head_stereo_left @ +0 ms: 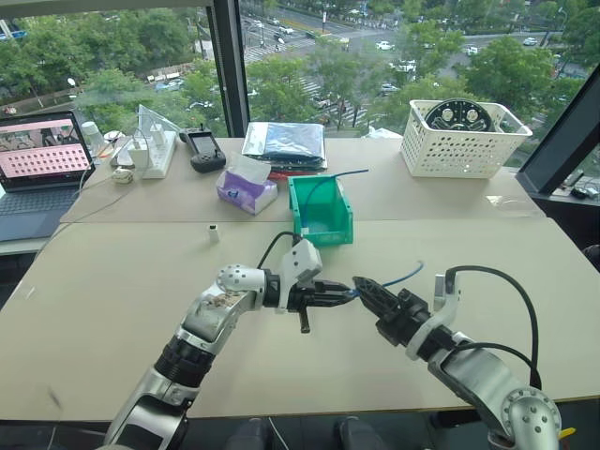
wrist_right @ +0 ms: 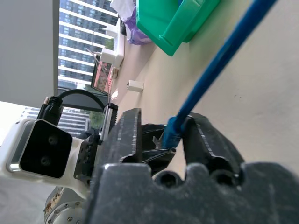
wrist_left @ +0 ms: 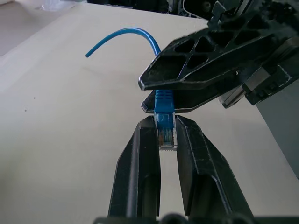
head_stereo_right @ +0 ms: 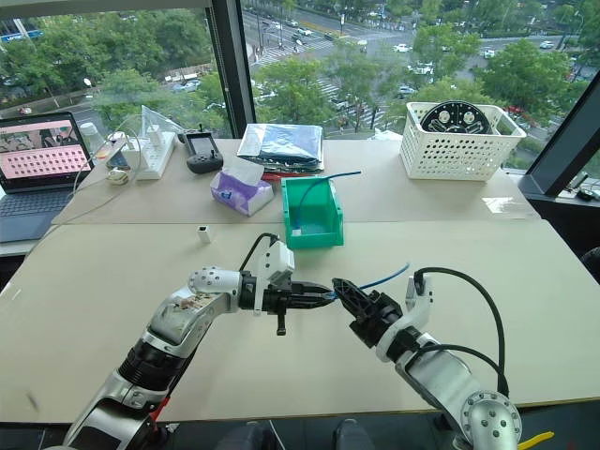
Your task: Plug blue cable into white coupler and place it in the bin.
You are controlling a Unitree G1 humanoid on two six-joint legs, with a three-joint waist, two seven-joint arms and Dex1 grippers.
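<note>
The light-blue cable [head_stereo_left: 405, 274] hangs above the table's middle, and its clear plug [wrist_left: 166, 133] is pinched between my left gripper's [wrist_left: 166, 122] fingers. My right gripper [wrist_right: 163, 122] meets it head-on and is closing on the cable's boot [wrist_left: 163, 97] just behind the plug. The rest of the cable trails away to the right. A tiny white coupler [head_stereo_left: 214, 233] stands alone on the table, left of the green bin [head_stereo_left: 323, 232] and apart from both grippers. A darker blue cable [head_stereo_left: 339, 174] pokes out of the bin.
A purple tissue box [head_stereo_left: 247, 190] sits left of the bin. A dark bag [head_stereo_left: 284, 142], a black handset [head_stereo_left: 206, 150], a power strip [head_stereo_left: 157, 155] and a laptop [head_stereo_left: 37, 159] line the back left. At the back right stands a white lattice basket [head_stereo_left: 464, 141].
</note>
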